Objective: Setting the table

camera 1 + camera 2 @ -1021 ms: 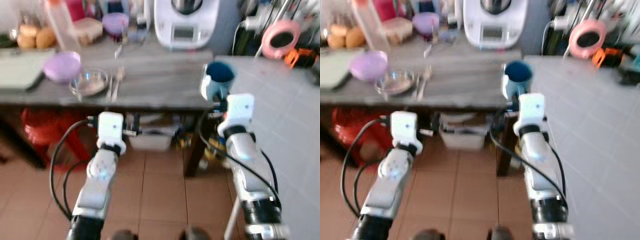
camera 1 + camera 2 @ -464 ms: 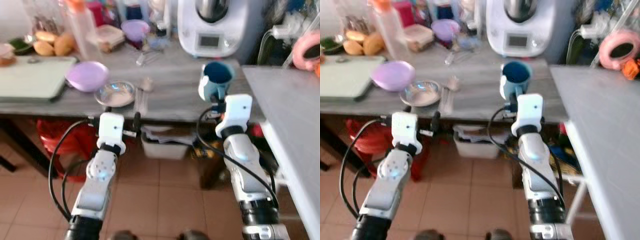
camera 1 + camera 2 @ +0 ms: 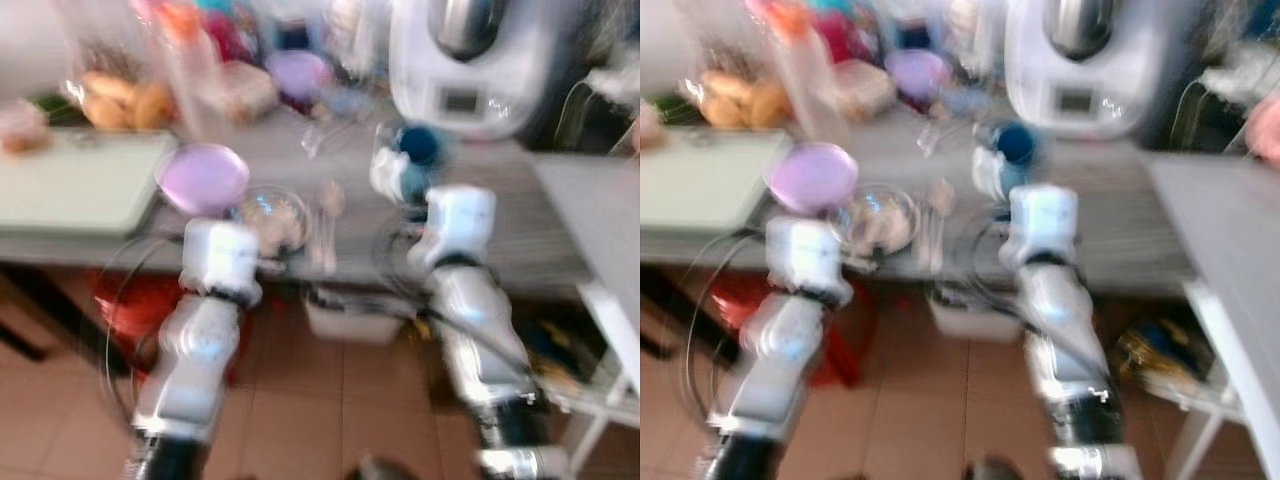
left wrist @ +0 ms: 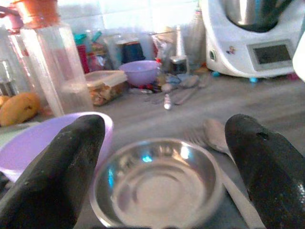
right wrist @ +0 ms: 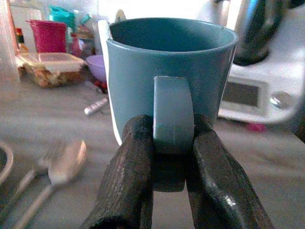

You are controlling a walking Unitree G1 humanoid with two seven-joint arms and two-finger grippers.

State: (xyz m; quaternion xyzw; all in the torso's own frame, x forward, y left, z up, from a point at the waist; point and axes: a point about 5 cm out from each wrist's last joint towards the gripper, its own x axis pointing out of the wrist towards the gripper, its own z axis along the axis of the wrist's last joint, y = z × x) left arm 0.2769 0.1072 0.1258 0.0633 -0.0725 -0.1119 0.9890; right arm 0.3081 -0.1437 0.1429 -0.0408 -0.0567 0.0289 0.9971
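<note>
Your right gripper [image 5: 171, 143] has its two fingers pinched on the handle of the blue mug [image 5: 167, 71], holding it upright above the counter [image 5: 267, 171], near its front edge. Beside the mug lie a fork [image 5: 35, 176] and a spoon [image 5: 66, 160]. Your left gripper [image 4: 162, 157] is spread wide and holds nothing, framing a steel bowl [image 4: 159, 183] at the front edge, with a purple bowl [image 4: 28, 143] just beside it.
</note>
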